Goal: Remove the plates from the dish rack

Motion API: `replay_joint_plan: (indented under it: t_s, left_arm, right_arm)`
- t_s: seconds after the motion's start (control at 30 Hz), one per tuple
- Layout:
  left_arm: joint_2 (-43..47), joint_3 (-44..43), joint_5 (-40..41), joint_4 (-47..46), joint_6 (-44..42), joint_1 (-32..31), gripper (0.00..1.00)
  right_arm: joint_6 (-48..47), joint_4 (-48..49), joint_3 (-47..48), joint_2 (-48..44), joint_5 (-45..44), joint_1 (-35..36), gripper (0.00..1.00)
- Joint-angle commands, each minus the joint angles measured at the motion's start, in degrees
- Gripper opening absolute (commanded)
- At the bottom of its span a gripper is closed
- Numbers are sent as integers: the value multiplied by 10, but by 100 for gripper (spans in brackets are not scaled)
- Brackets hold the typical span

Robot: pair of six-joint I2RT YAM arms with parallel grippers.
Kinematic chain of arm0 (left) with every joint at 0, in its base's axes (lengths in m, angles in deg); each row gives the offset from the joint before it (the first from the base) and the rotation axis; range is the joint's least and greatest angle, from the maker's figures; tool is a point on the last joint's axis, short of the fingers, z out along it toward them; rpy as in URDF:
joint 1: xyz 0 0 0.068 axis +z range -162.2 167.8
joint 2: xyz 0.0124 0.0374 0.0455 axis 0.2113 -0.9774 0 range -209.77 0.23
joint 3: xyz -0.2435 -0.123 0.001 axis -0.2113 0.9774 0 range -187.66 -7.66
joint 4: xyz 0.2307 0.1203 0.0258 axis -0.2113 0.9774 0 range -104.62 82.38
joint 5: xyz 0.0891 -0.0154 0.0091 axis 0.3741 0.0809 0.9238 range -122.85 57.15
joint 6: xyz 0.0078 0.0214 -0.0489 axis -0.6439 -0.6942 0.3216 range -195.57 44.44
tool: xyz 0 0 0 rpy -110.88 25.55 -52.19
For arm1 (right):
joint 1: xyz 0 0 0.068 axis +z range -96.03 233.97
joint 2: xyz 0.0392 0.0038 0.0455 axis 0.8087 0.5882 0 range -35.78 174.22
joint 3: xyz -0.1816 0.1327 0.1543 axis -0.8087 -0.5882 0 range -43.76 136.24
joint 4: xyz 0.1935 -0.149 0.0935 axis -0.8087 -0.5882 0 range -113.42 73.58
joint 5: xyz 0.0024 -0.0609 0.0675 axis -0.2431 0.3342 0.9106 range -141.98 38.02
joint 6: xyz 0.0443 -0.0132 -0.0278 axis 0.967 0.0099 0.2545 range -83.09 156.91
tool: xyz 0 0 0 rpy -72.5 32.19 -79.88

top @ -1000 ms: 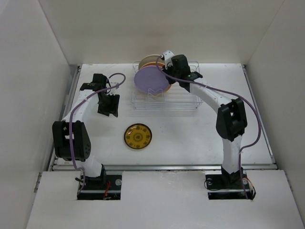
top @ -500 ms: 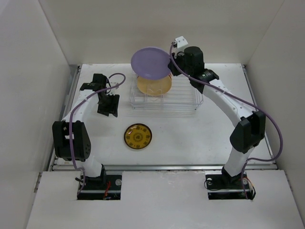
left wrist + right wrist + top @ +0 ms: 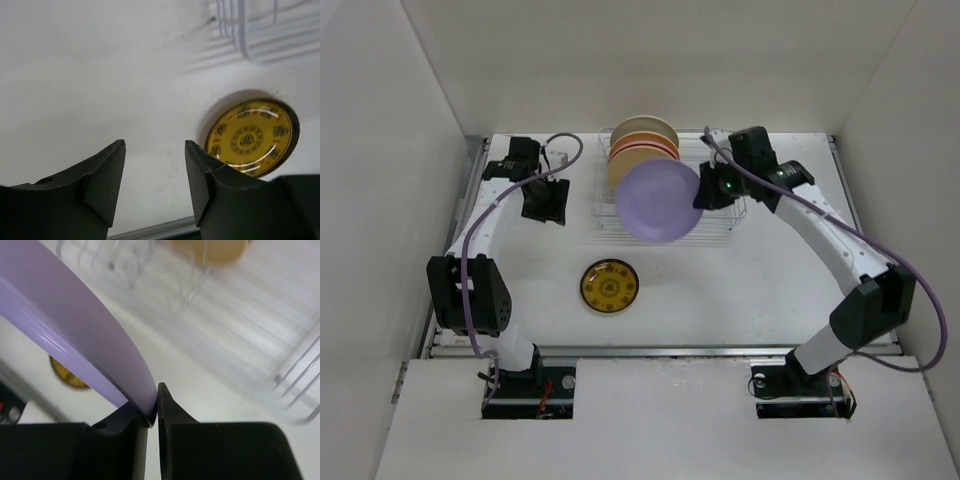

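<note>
From above, the right fingers [image 3: 712,192] pinch the rim of a round lavender plate [image 3: 658,200], which hangs left of them over the silver wire dish rack [image 3: 718,226]. Left wrist: the left fingers [image 3: 102,182] stand half apart and empty, with a patterned mustard-yellow plate [image 3: 250,137] on the tabletop [image 3: 100,75] to their right. Right wrist: the narrowed fingers clamp the lavender rim.

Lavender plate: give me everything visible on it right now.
The round plain lavender plate looks smooth and glossy, ceramic or plastic, with no pattern and a shallow raised rim. The right gripper is shut on its edge, and nothing else appears to touch it. It hangs tilted, broad face towards the overhead camera. In that view it overlaps the front of the silver wire dish rack, in front of the other plates standing in it.
</note>
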Motion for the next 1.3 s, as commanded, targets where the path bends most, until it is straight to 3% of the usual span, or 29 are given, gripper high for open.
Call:
replay_joint_plan:
  t_s: [0.0,0.2,0.3,0.47,0.63,0.83,0.9,0.93,1.0,1.27]
  left_arm:
    - [-13,-86,1,-21,-34,4,48]
    - [-82,-203,-18,-42,-91,-49,47]
    - [-101,-227,-32,-91,-111,-66,47]
    - [-121,-220,-32,-188,-142,-107,46]
    - [-153,-226,-20,-213,-175,-144,46]
    - [-191,-235,41,-274,-164,-157,47]
    - [-199,-240,60,-286,-153,-157,47]
    - [-204,-241,66,-292,-153,-157,47]
    - [-209,-241,66,-299,-158,-157,47]
    - [-235,-258,60,-299,-163,-157,45]
  right_arm:
    - [54,-108,-77,-84,103,-22,0]
    - [131,-115,-278,-143,131,-34,0]
    - [175,-79,-353,-156,79,-40,0]
    - [193,-26,-400,-120,64,-65,0]
    - [206,5,-400,-59,46,-70,0]
    - [212,18,-412,-26,32,-70,21]
    - [217,18,-417,-26,26,-75,36]
    - [217,18,-417,-32,26,-75,53]
    - [217,11,-411,-33,21,-75,64]
    - [206,-13,-382,-44,16,-75,67]
